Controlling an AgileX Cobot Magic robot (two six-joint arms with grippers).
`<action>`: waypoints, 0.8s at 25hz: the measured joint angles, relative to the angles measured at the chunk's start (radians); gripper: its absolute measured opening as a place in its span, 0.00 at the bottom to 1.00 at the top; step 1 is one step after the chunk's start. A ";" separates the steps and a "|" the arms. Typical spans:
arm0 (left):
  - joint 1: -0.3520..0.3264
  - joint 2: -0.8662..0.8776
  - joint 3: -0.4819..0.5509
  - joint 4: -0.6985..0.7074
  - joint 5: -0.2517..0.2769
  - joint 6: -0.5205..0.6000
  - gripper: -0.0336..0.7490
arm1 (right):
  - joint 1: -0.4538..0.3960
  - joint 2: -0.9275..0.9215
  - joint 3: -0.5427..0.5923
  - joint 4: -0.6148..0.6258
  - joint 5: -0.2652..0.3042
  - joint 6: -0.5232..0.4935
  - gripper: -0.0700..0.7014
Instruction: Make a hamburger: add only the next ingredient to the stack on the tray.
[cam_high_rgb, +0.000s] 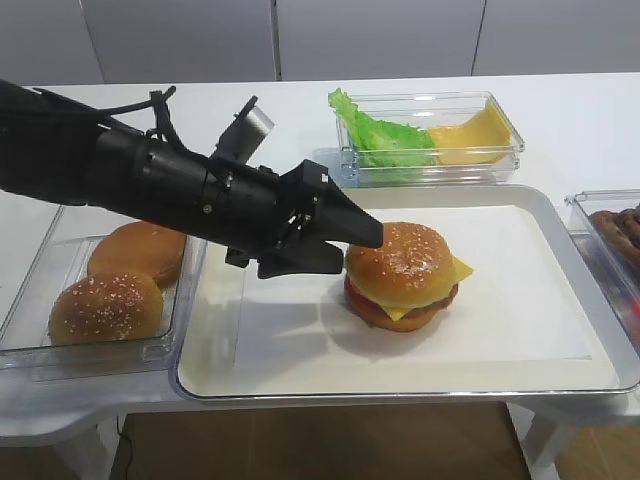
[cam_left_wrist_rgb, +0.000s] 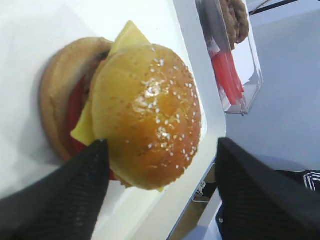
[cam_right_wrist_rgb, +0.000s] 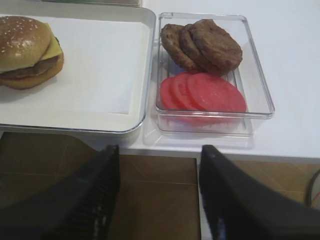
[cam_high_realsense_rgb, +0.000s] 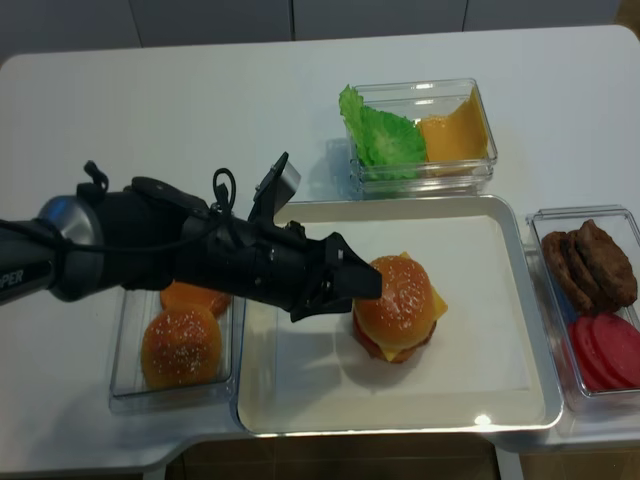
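On the tray (cam_high_rgb: 560, 300) the stack (cam_high_rgb: 402, 300) carries the seeded bun top (cam_high_rgb: 405, 262), which sits between the wide-open, empty jaws of the left gripper (cam_high_rgb: 355, 250); the right gripper (cam_right_wrist_rgb: 157, 200) hangs open, empty.

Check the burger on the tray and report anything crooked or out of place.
The seeded bun top sits off-centre on the burger, overhanging one side while the bottom bun sticks out the other. A cheese corner pokes out. Nothing spilled on the tray.

Two high exterior views face the table (cam_high_rgb: 560, 120), one from the front, one more overhead. The left wrist view sits close over the hamburger (cam_left_wrist_rgb: 125, 115), which all views share; the right wrist hangs back at the tray's (cam_right_wrist_rgb: 142, 75) 5 o'clock corner.
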 joint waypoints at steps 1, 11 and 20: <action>0.000 0.000 0.000 0.000 0.000 0.000 0.67 | 0.000 0.000 0.000 0.000 0.000 0.000 0.59; 0.032 -0.043 0.000 0.051 -0.063 -0.009 0.67 | 0.000 0.000 0.000 0.000 0.000 0.000 0.59; 0.184 -0.205 0.000 0.366 -0.098 -0.217 0.67 | 0.000 0.000 0.000 0.000 0.000 0.000 0.59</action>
